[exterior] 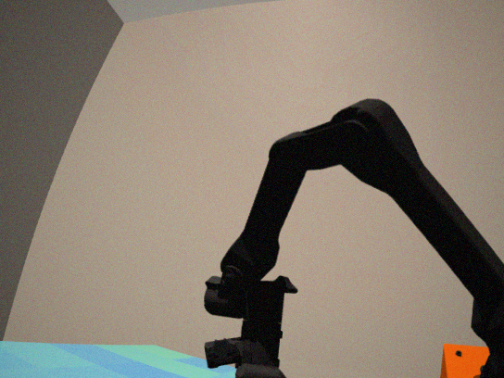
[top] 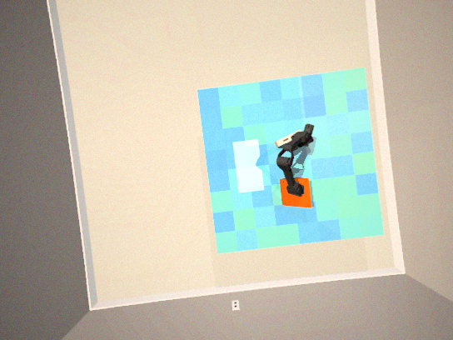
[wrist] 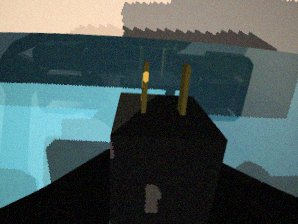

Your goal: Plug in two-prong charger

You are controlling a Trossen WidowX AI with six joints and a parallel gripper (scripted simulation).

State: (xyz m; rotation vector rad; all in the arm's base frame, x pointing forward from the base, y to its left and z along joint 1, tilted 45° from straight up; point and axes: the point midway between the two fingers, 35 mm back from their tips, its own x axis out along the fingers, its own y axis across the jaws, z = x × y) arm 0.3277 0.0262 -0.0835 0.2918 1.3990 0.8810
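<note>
My gripper (wrist: 153,160) is shut on the dark charger (wrist: 167,167), its fingers on both sides of the body in the wrist view. Two gold prongs stick out from its far face, side by side. The cream power strip (top: 279,143) lies slanted on the mat in the top view, with a dark outlet visible; its right part is partly covered by the arm. A beige surface across the top of the wrist view looks like the strip (wrist: 35,17), partly in shadow, beyond the prongs. No outlet shows there. In the exterior view the fingertips and charger are out of view.
The arm's orange base plate (top: 306,201) (exterior: 465,363) stands on the blue-green patchwork mat (top: 345,212) (exterior: 28,361). A white notched panel (top: 247,167) lies left of the arm. A small outlet plate (top: 236,305) is on the wall. Dark shadows cover the mat below the strip in the wrist view.
</note>
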